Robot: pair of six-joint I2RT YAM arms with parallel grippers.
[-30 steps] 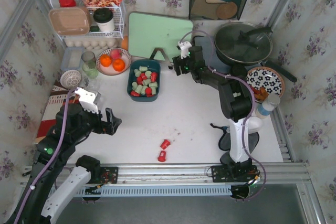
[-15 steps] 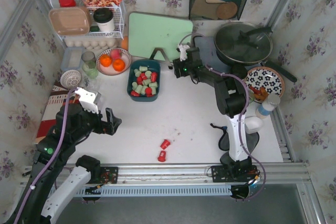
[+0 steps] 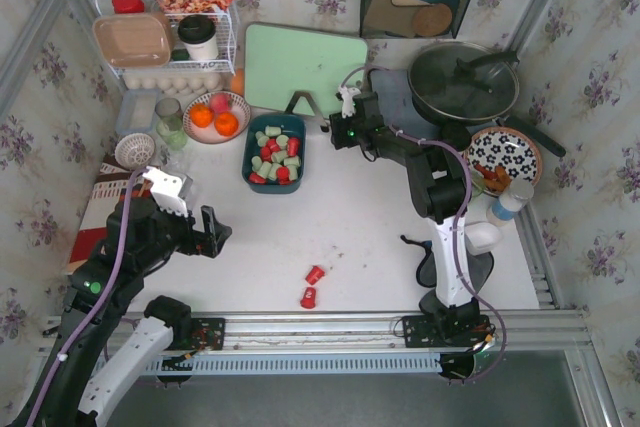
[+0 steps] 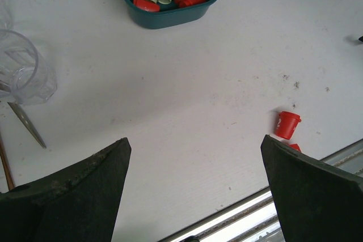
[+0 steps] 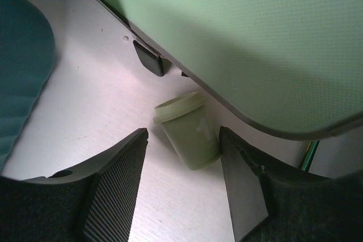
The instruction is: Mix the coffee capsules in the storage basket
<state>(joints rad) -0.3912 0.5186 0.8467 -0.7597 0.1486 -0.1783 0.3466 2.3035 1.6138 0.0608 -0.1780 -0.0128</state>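
The dark teal storage basket (image 3: 250, 152) stands mid-table with several red and pale green coffee capsules (image 3: 276, 154) in it; its near wall shows in the left wrist view (image 4: 170, 18). Two red capsules (image 3: 314, 274) (image 3: 308, 297) lie loose near the front edge; both show in the left wrist view (image 4: 287, 124). A pale green capsule (image 5: 187, 137) lies on its side under the edge of the green cutting board (image 5: 255, 38). My right gripper (image 5: 182, 133) is open, with one finger on each side of it. My left gripper (image 4: 194, 143) is open and empty above bare table.
A bowl of oranges (image 3: 216, 115) and a clear glass (image 4: 22, 77) stand left of the basket. A white wire rack (image 3: 170, 47) is at the back left, a lidded pan (image 3: 463, 82) and a patterned plate (image 3: 505, 155) at the right. The basket's corner (image 5: 22, 83) is just left of my right gripper.
My right gripper has shifted down toward the cutting board's lower edge. The left arm and the loose red capsules have not moved.
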